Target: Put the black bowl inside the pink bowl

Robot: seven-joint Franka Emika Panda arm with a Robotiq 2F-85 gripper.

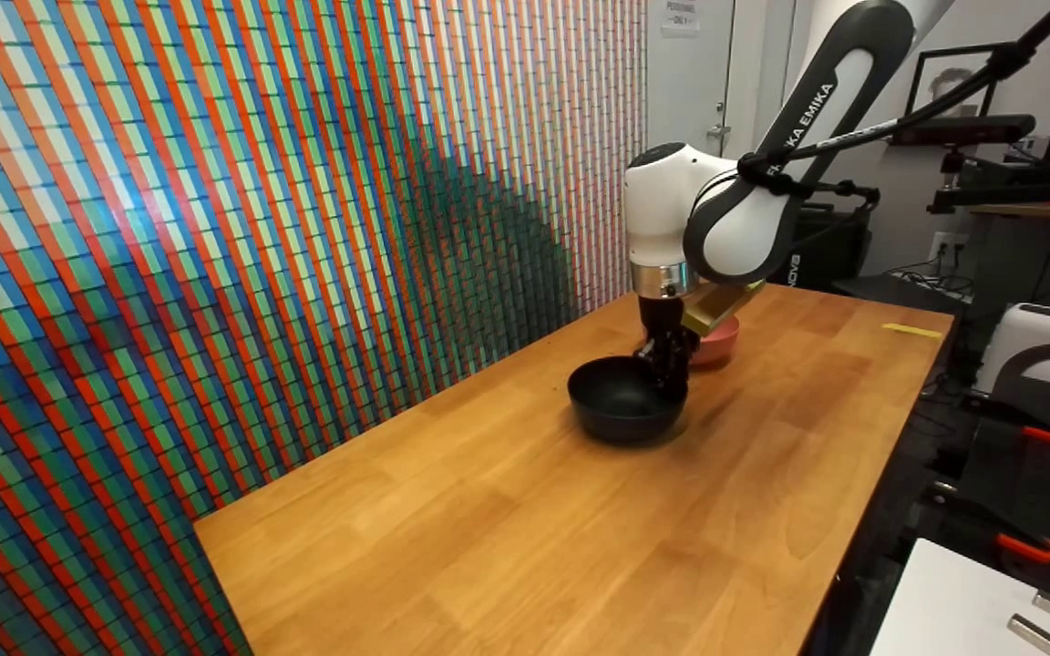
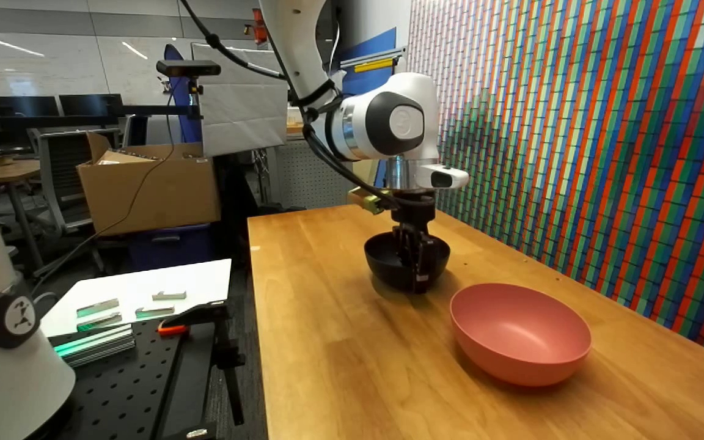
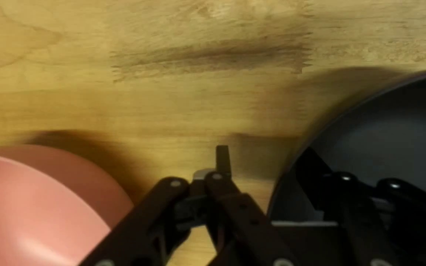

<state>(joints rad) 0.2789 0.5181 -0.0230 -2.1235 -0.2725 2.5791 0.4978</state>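
Observation:
The black bowl [image 1: 621,410] stands upright on the wooden table; it also shows in an exterior view [image 2: 382,263] and at the right of the wrist view [image 3: 398,136]. The pink bowl [image 2: 520,333] stands upright and apart from it; it is partly hidden behind my gripper in an exterior view [image 1: 718,343] and lies lower left in the wrist view [image 3: 31,210]. My gripper [image 3: 266,166] points down at the black bowl's near rim, on the side facing the pink bowl. One finger is inside the bowl and one outside. A gap shows between the fingers, with the rim between them.
The wooden table [image 1: 525,528] runs along a wall of coloured tiles [image 1: 306,228]. A yellow tape strip [image 1: 911,330] lies near a table edge. A black side table with a white board [image 2: 162,275] and metal pieces stands beside the table. A cardboard box [image 2: 150,189] is behind it.

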